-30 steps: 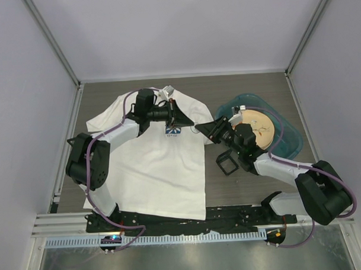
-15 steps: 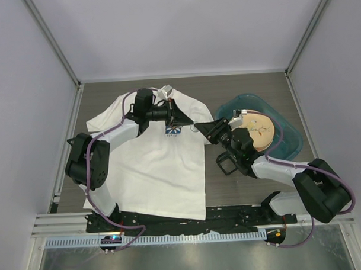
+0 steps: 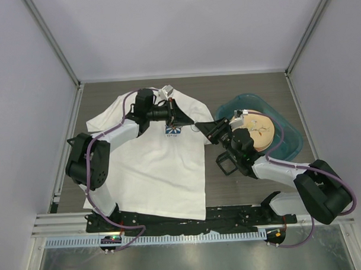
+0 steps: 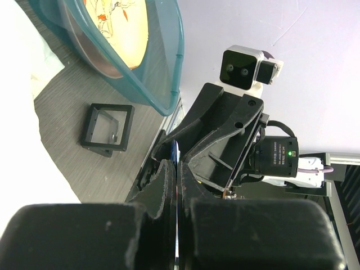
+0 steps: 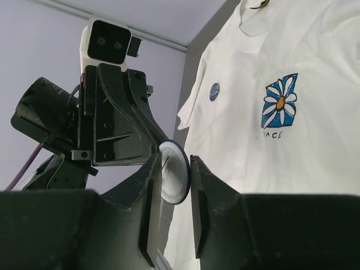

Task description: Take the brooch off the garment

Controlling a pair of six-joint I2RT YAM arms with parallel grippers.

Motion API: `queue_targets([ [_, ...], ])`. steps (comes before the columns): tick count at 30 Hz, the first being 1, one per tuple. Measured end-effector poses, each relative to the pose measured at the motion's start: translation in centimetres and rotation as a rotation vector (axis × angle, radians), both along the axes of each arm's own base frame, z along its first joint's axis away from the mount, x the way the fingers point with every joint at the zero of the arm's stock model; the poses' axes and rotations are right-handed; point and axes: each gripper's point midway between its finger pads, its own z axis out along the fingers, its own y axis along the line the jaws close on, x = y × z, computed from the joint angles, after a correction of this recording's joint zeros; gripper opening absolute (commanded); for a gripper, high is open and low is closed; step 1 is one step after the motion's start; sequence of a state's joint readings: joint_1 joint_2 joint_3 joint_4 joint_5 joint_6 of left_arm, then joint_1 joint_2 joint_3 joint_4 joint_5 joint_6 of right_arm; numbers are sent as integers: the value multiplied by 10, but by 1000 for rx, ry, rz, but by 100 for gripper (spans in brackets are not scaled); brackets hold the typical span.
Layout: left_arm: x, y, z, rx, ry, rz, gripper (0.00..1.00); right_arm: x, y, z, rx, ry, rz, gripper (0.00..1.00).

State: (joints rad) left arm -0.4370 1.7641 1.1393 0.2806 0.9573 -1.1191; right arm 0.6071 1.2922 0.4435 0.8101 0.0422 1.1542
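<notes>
Looks like a handover: left tool (image 4: 176, 183) clenched on the brooch (image 5: 174, 181), off the garment (image 5: 292, 169); right tool (image 5: 175, 167) brackets it, grip unclear. Next: right clamps, then left releases

At the lower centre of the right wrist view the brooch (image 5: 174, 169) is being covered on both sides by the jaws; the garment (image 5: 253, 157) is being cut off by the right edge. Mid-frame overhead, the brooch is being hidden between the left gripper (image 3: 192, 123) and right gripper (image 3: 200, 128). From the left wrist, only its blue edge is being shown.
</notes>
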Motion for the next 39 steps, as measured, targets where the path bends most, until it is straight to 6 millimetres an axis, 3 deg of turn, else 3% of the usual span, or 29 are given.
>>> queue_targets([
  [13, -4, -1, 0, -1, 2, -17, 0, -4, -1, 2, -62, -36, 18, 28],
  [29, -8, 0, -8, 24, -1, -33, 0, -11, 1, -2, -83, -27, 53, 37],
  [39, -9, -1, -8, 26, 1, -35, 0, -12, 0, -4, -86, -21, 54, 32],
])
